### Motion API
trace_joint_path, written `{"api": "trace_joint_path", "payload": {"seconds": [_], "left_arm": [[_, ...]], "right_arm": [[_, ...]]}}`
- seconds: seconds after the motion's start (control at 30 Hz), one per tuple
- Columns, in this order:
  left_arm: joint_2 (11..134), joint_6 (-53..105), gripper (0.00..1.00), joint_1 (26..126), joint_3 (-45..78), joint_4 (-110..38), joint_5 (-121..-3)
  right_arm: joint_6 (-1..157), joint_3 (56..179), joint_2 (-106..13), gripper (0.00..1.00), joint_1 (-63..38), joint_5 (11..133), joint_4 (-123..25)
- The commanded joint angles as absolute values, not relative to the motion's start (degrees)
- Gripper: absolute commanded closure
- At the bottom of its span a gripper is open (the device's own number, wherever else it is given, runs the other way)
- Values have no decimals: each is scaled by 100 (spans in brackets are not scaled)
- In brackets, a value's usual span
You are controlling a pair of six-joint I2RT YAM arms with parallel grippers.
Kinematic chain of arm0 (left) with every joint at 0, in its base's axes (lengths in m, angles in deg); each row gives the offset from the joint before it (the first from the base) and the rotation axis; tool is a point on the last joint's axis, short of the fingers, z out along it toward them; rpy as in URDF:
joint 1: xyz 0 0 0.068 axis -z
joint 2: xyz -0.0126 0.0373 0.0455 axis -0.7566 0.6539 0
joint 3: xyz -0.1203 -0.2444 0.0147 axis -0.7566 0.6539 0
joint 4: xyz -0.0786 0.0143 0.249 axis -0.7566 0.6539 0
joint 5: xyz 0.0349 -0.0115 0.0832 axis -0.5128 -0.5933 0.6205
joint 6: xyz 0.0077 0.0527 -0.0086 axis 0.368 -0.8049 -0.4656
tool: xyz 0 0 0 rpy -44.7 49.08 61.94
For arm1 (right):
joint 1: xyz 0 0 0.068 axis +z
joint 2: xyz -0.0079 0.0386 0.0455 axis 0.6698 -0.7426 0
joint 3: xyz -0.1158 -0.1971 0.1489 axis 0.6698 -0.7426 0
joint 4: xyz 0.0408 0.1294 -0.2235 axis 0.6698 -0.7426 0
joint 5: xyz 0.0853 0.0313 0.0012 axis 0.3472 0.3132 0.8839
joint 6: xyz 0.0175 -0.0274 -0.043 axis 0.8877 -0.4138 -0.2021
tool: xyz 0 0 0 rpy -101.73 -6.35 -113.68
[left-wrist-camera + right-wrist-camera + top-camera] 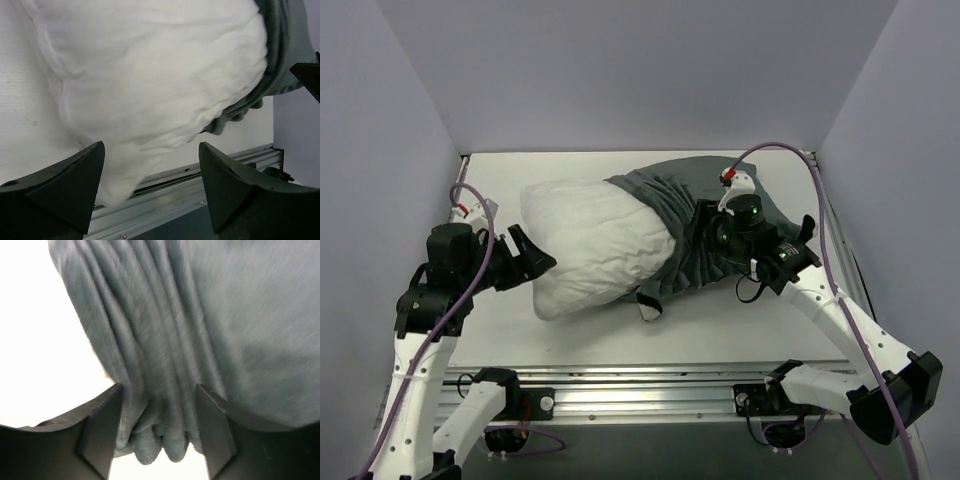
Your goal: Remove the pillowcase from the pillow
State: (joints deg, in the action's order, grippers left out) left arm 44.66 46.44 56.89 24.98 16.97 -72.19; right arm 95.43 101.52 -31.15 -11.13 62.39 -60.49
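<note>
From the top camera, the pillow (590, 245) lies across the middle of the surface (620, 325), its left part bare and white; the pillowcase (665, 200), grey-green face up, is gathered in pleats over the right part and trails off towards the far right corner; so the cover is about half off, judging by how much white shows. The left end effector (533, 256) sits at the pillow's bare left end, placed there, I judge, to anchor the pillow while the cover is drawn the other way; the right end effector (703, 235) is down on the pleated fabric, where a pull would take cloth and not stuffing.

From the left wrist, the left end effector (151, 150) has its fingers spread wide; the pillow (150, 65) bulges just beyond them, pinched by neither; the pillowcase (280, 50) shows at the upper right, and the metal rail (200, 175) runs below.

From the right wrist, the right end effector (157, 390) stands parted, straddling a bunch of pillowcase (200, 315) folds; the folds hang rounded and unsqueezed, so I read this as a loose straddle, not a pinch; the picture is blurred, though.
</note>
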Motion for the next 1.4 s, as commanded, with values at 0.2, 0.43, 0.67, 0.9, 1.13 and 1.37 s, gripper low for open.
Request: {"api": "trace_joint_path", "payload": {"seconds": [0.2,0.43,0.67,0.9,1.13,1.37], "left_arm": [[4354,3390,6,5619,1802,1707,-7115],[5857,3328,6,6592,1390,107,-6419],[7904,2627,6,7693,413,-290,-5255],[8715,3028,6,8115,1419,-394,-5322],[8540,4188,22,8274,3389,-1660,-5675],[8259,4409,87,8318,3788,-2004,-5578]], "right_arm": [[8698,11034,-3087,21,-1120,6782,-6197],[8795,10904,-3245,18,-1032,6914,-5881],[8637,11122,-3623,16,-927,6563,-5828],[8426,11342,-4115,16,-690,6196,-5687],[8040,11912,-4835,15,-453,5799,-5670],[7819,12388,-5819,12,39,5501,-5836]]}}
